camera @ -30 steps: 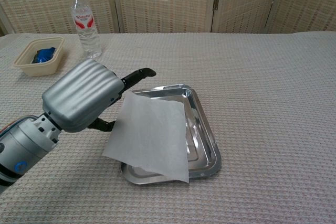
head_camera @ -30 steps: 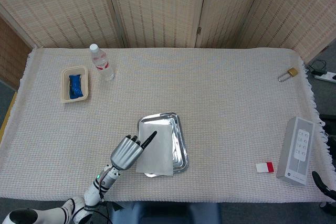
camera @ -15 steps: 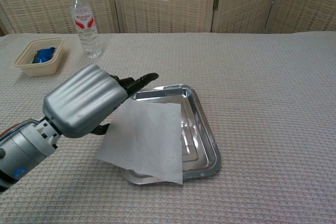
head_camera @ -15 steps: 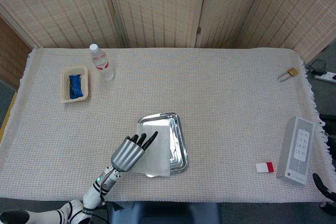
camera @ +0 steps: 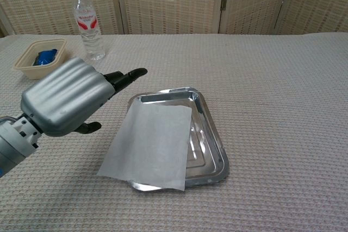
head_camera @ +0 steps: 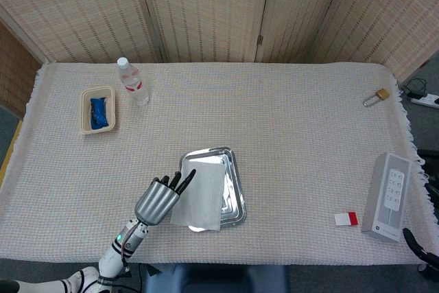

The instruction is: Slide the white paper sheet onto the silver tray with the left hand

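while the left hand [camera: 65, 101] hangs just left of the silver tray [camera: 209, 134], its black fingers [camera: 124, 74] are stretched out and somewhat apart, holding nothing; in the chest view they point toward the tray's far left corner and clear the paper. the white paper sheet [camera: 149, 145] lies over the left part of the tray, covering most of its floor, with its left edge and near left corner hanging past the tray's rim over the woven cloth on the table [camera: 272, 80]. the tray's right side and near right corner stay bare and shiny. in the head view the left hand [head_camera: 156, 200] sits at the sheet's [head_camera: 199, 195] left edge, fingers [head_camera: 180, 180] reaching toward the upper left corner of the paper; whether a fingertip touches it there i cannot tell. the silver tray [head_camera: 236, 183] lies near the front middle of the table [head_camera: 288, 121].

far back on the left stand a clear water bottle [head_camera: 132, 81] with a white cap and red label, upright, and beside it a beige container [head_camera: 97, 109] with a blue packet [head_camera: 99, 112] inside. on the right side lie a brass padlock [head_camera: 376, 97], a grey box [head_camera: 389, 197] with a power strip's sockets on it, and just beside it a small red and white card [head_camera: 346, 219]. a dark piece of the right hand [head_camera: 418, 245] shows at the lower right edge, too little to tell how its fingers stand.
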Robot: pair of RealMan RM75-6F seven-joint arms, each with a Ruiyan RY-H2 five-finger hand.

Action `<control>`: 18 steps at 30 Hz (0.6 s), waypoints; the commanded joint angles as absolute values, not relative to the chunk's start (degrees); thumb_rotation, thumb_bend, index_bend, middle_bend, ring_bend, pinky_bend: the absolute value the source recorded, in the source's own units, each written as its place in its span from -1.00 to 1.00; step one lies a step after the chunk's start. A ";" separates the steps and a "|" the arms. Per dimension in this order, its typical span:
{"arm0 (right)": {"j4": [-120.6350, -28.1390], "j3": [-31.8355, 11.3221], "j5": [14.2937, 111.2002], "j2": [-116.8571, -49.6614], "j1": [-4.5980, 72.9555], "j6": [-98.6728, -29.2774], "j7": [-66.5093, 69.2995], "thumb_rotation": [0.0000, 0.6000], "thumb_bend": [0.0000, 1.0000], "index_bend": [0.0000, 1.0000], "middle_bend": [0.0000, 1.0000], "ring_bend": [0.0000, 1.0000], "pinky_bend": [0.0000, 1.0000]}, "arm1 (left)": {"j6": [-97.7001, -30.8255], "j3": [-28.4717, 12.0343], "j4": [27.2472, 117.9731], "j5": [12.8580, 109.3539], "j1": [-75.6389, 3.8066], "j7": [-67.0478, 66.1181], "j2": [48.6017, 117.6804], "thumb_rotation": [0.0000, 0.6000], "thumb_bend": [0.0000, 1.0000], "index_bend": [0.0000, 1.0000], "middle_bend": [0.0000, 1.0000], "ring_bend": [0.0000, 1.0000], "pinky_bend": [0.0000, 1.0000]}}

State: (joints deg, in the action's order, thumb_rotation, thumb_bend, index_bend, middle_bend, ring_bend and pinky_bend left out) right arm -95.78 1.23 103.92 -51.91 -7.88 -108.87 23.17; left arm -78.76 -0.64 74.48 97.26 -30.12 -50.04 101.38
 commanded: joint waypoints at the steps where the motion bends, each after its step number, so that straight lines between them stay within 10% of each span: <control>1: -95.75 1.25 103.88 -51.90 -7.85 -108.84 23.26 1.00 -0.20 -1.00 -1.00 -1.00 -1.00 | -78.94 0.46 77.12 97.79 -29.29 -48.48 100.02 1.00 -0.57 -0.68 0.04 0.49 1.00; 5: -95.81 1.33 103.93 -51.96 -7.72 -108.54 22.98 1.00 -0.20 -1.00 -1.00 -1.00 -1.00 | -78.56 2.71 79.70 99.67 -28.73 -47.58 97.65 1.00 -0.05 -0.35 0.92 0.65 1.00; 12: -96.45 1.46 104.18 -52.39 -7.48 -107.77 21.10 1.00 -0.20 -1.00 -1.00 -1.00 -1.00 | -75.87 5.80 83.77 100.06 -27.62 -44.26 95.12 1.00 0.56 -0.09 1.00 0.88 1.00; 18: -96.82 1.60 104.37 -52.61 -7.41 -107.42 20.11 1.00 -0.20 -1.00 -1.00 -1.00 -1.00 | -74.92 6.57 83.38 101.10 -27.18 -42.90 95.62 1.00 0.62 -0.08 1.00 0.91 1.00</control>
